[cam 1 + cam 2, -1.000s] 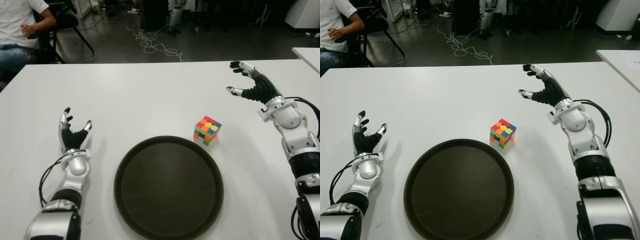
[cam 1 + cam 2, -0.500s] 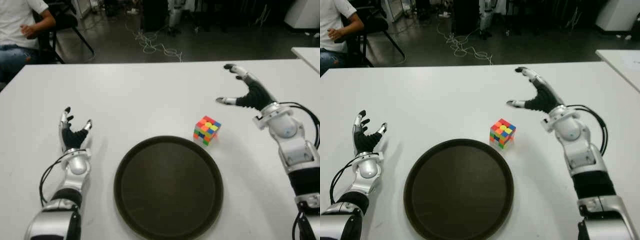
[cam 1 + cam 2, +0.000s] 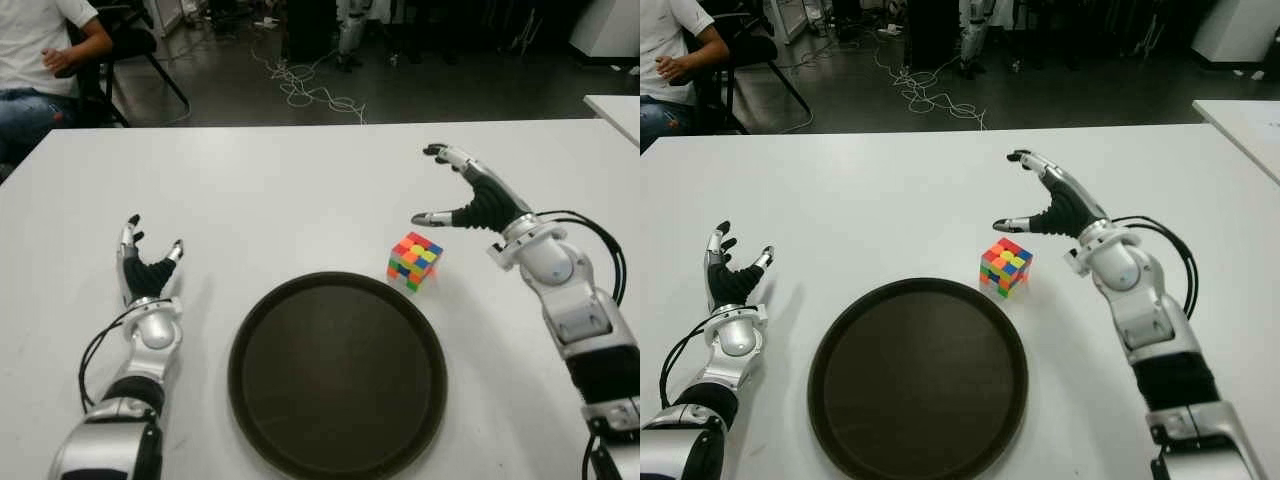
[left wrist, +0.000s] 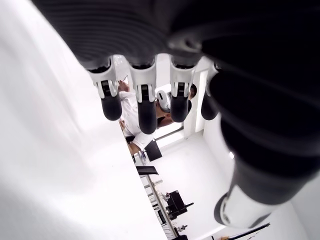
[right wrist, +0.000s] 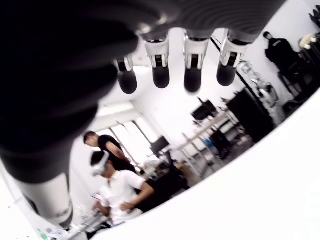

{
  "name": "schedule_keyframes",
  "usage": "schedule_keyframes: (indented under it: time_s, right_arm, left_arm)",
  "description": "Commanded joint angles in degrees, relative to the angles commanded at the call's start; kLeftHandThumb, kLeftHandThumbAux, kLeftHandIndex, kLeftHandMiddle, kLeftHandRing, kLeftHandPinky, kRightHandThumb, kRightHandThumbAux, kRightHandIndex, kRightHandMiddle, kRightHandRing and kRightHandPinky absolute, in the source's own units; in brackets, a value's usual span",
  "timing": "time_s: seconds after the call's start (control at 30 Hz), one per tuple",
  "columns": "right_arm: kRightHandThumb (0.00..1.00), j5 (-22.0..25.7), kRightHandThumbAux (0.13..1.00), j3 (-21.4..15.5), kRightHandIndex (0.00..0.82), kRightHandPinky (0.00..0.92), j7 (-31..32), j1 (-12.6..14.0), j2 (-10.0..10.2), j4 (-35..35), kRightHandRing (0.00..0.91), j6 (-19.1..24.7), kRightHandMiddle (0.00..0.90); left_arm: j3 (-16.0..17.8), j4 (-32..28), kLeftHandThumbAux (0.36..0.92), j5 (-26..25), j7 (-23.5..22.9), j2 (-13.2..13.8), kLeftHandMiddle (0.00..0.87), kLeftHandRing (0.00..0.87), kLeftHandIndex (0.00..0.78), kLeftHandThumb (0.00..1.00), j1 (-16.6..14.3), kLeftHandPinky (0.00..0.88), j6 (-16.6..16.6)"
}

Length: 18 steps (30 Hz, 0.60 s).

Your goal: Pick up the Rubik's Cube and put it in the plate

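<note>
A multicoloured Rubik's Cube (image 3: 413,261) sits on the white table (image 3: 300,190), just off the far right rim of the round dark plate (image 3: 337,374). My right hand (image 3: 452,196) hovers above and behind the cube, a little to its right, with fingers spread and nothing held; its wrist view shows straight fingers (image 5: 192,75). At the left of the plate my left hand (image 3: 148,266) shows with its fingers extended, holding nothing.
A person in a white shirt (image 3: 45,50) sits on a chair beyond the table's far left corner. Cables (image 3: 310,90) lie on the dark floor behind the table. Another white table's corner (image 3: 615,105) shows at the far right.
My right hand has moved left and nearer, from the table's far right toward the cube, staying open. The cube, plate and left hand have not moved.
</note>
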Motion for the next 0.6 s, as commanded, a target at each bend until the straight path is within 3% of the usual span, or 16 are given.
schedule_keyframes:
  time_s: [0.2, 0.27, 0.6]
  right_arm:
    - [0.068, -2.1, 0.635, 1.1, 0.0, 0.0, 2.6, 0.6, -1.1, -5.2, 0.001, 4.2, 0.002]
    - [0.05, -3.9, 0.611, 2.4, 0.0, 0.0, 5.1, 0.6, -2.7, -7.3, 0.0, 6.0, 0.001]
    - [0.001, -10.2, 0.493, 6.7, 0.0, 0.0, 12.6, -0.3, -6.3, -12.8, 0.0, 11.0, 0.0]
  left_arm:
    - [0.0, -0.2, 0.768, -0.1, -0.1, -0.1, 0.116, 0.122, 0.089, 0.0, 0.0, 0.121, 0.3]
    - [0.0, -0.2, 0.771, -0.1, -0.1, -0.1, 0.115, 0.121, 0.09, 0.0, 0.0, 0.117, 0.2]
    - [0.0, -0.5, 0.782, -0.2, -0.2, -0.4, 0.106, 0.113, 0.087, 0.0, -0.1, 0.111, -0.2]
